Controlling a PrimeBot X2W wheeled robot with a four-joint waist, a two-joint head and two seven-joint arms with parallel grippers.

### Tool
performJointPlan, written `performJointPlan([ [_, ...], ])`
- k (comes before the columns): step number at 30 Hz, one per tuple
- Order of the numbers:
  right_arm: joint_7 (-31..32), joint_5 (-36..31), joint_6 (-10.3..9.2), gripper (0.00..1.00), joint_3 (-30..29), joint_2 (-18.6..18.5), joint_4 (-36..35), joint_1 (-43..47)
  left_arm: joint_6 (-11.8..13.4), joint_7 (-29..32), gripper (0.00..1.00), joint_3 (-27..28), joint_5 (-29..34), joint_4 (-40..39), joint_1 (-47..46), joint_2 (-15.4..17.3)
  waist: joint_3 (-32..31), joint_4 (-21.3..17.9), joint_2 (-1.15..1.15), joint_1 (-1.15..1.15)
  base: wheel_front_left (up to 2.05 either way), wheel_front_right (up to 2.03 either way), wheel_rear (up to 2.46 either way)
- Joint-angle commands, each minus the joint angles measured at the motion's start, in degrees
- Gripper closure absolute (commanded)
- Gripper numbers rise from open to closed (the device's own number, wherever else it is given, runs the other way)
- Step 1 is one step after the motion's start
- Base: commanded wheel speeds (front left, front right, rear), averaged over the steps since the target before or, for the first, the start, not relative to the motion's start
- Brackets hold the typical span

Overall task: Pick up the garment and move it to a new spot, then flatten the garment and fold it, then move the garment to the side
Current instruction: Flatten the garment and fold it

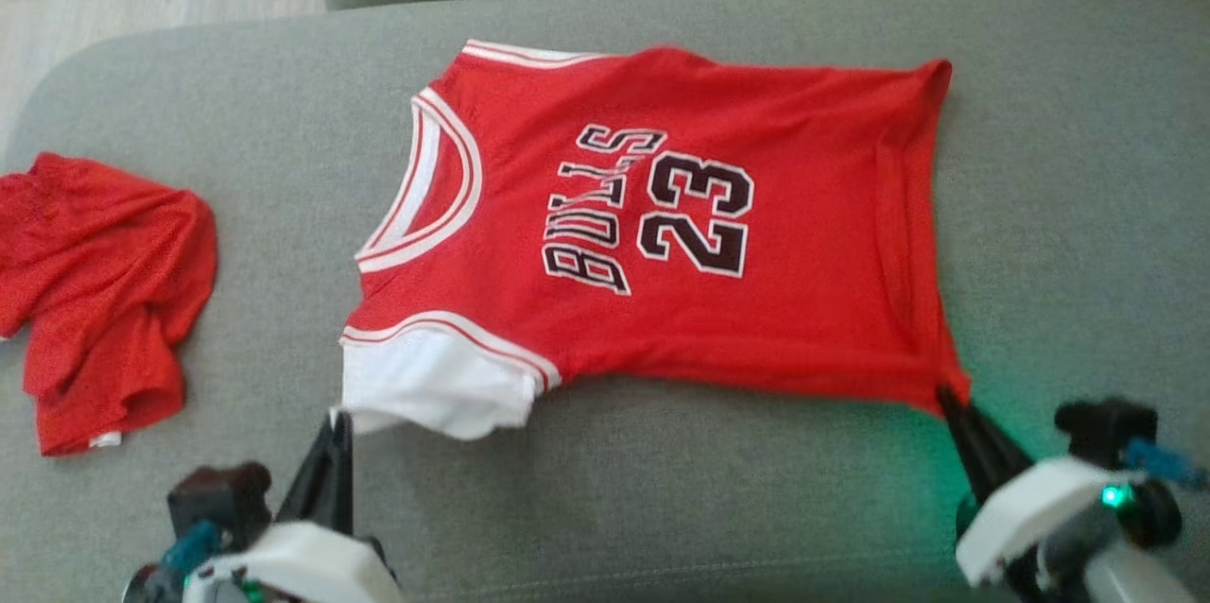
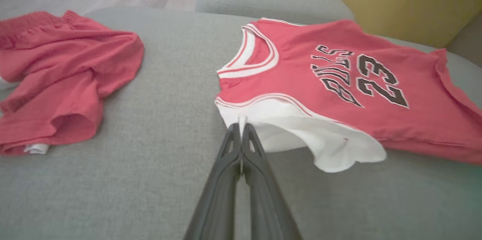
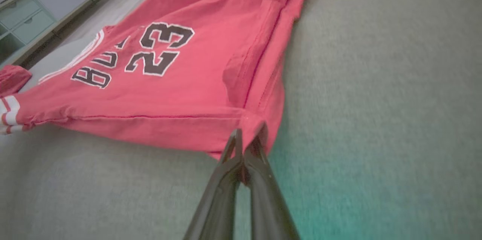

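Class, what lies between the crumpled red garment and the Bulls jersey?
Bare grey cushion, nothing else, between crumpled red garment and jersey, as the head view shows.

Head view: high, facing down onto the sofa seat [image 1: 662, 490]; the whole jersey [image 1: 681, 319] mid-frame, at middling distance.
Left wrist view: low over the seat, facing along the left gripper [image 2: 241, 127] at the jersey's white-trimmed end; near.
Right wrist view: low, tilted, facing along the right gripper [image 3: 248, 134] at the hem corner; very near.
Shared by all three: the printed number [image 1: 698, 215].
Shared by head and left wrist: the red shorts [image 1: 95, 301].
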Motion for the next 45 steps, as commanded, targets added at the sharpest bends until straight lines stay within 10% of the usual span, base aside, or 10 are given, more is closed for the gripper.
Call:
performJointPlan([
  [1,0.97,-0.99,0.22,1.0,-0.26,-0.23,-2.84,0.98,0.6,0.72,1.0,1.74,0.03,-3.38,-1.52,0.84,-0.22,-0.04,0.0,0.0,0.0,0.0,0.0],
  [11,16.67,-5.92,0.22,1.0,-10.08,4.73,-16.01,7.93,-0.74,5.22,1.0,1.96,-0.26,-7.54,-4.9,3.84,1.64,-0.98,0.0,0.0,0.0,0.0,0.0],
  [25,25.63,-3.87,0.22,1.0,-12.21,5.79,-14.31,-8.22,-9.29,4.38,1.0,0.27,-1.92,16.68,-35.9,5.85,9.82,-4.05,0.0,0.0,0.0,0.0,0.0],
  [26,24.88,-3.78,0.22,0.64,-11.78,5.79,-13.91,-8.98,-9.69,4.02,0.99,0.22,-2.37,18.8,-37.19,5.46,10.28,-4.13,0.0,0.0,0.0,0.0,0.0],
  [27,23.83,-3.72,0.22,0.04,-11.54,5.92,-13.53,-9.58,-9.9,3.06,0.3,0.29,-2.55,20.59,-38.33,5.17,10.63,-4.27,0.0,0.0,0.0,0.0,0.0],
  [28,22.86,-3.71,0.22,0.0,-11.27,6.07,-13.03,-9.9,-10.25,1.91,0.0,0.1,-2.44,22.36,-39.27,5.03,10.86,-4.34,0.0,0.0,0.0,0.0,0.0],
  [45,-3.96,-16.26,0.22,0.0,-11.87,7.03,-20.73,-4.1,-0.44,-18.38,0.0,1.64,4.09,17.83,-30.73,2.16,9.1,-3.81,0.0,0.0,0.0,0.0,0.0],
])
